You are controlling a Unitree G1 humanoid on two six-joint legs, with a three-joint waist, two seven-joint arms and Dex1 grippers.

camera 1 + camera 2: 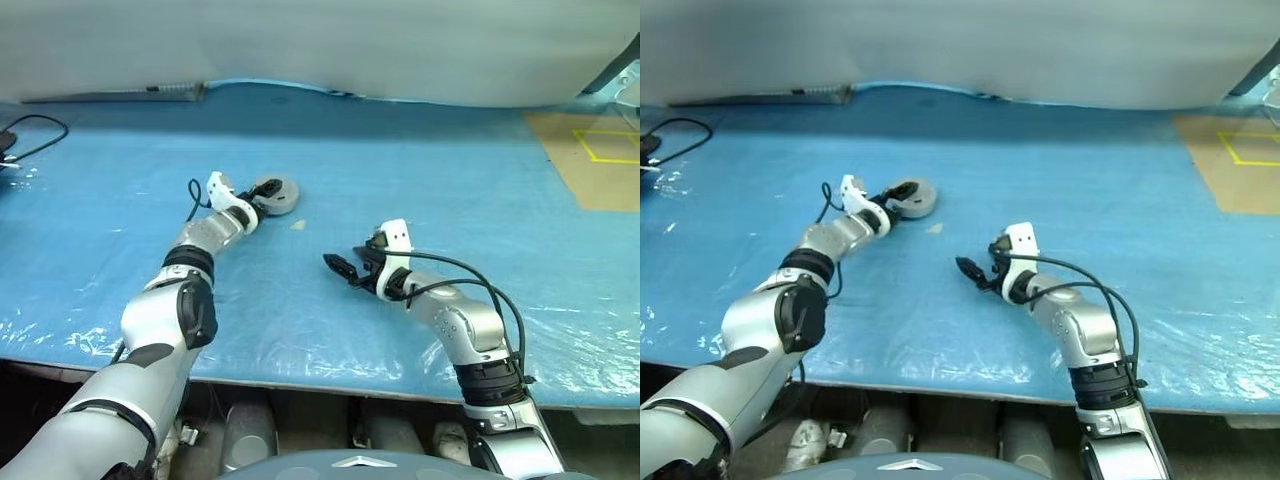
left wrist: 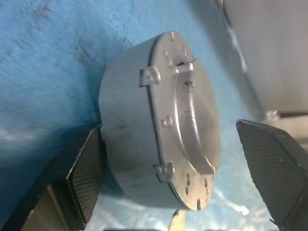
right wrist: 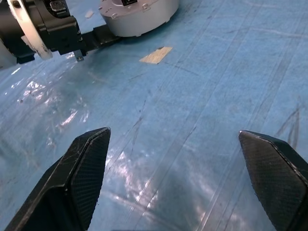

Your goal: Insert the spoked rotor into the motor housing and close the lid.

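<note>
Sitting closed on the blue surface point(image 1: 420, 180), the motor housing point(image 1: 277, 195) is a round grey metal can now, with the lid point(image 2: 185, 120) seated flush on it, small tabs around the rim and a raised curved bar across the lid's face. The left hand point(image 1: 258, 196) is right at it, reaching forward from the left; in the left wrist view its two black fingers point(image 2: 89, 168) stand wide apart on either side of the housing, one pad close against the housing's side wall, the other well clear, so nothing is clamped. Whether that near pad actually touches the wall, I cannot tell. The right hand point(image 1: 340, 268) hangs just above the blue surface, near the robot and well apart from the housing, its fingers point(image 3: 82, 178) spread wide with bare plastic sheeting between them. A small pale scrap of tape point(image 3: 155, 55) lies on the surface between the two hands, near the housing. A black cable point(image 1: 35, 135) curls at the far left edge.
</note>
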